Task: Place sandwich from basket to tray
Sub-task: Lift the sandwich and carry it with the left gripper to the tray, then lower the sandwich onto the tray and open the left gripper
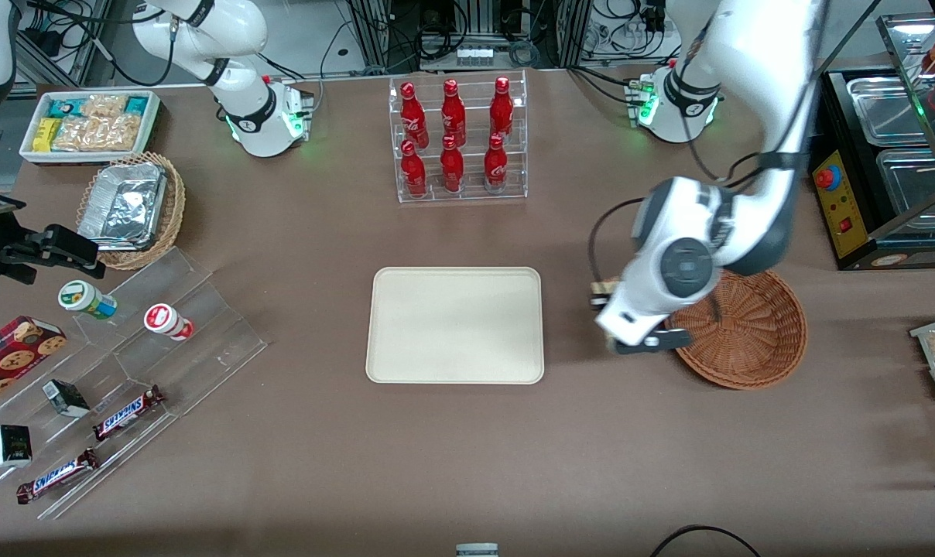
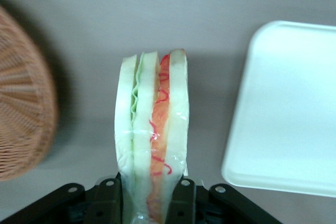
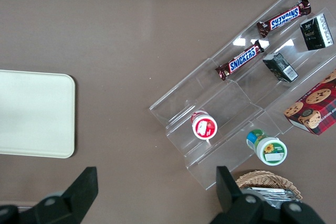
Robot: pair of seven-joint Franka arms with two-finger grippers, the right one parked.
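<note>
Front view: brown table [image 1: 297, 433], gripper [image 2: 151, 203] with sandwich [image 2: 152, 140] above it.

"SNICKERS" reads in blue letters on two brown candy bars [image 1: 128, 412] [image 1: 57, 476] lying on the clear acrylic stand [image 1: 166, 340]. The red bottles [image 1: 453, 135] in the clear rack carry white script too small to read. The gripper [image 2: 152, 192] shows no lettering.

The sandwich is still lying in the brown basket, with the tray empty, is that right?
Not quite. The end effector holds the sandwich over the table, between the basket and the tray, as the left wrist view shows. The tray is empty.
</note>
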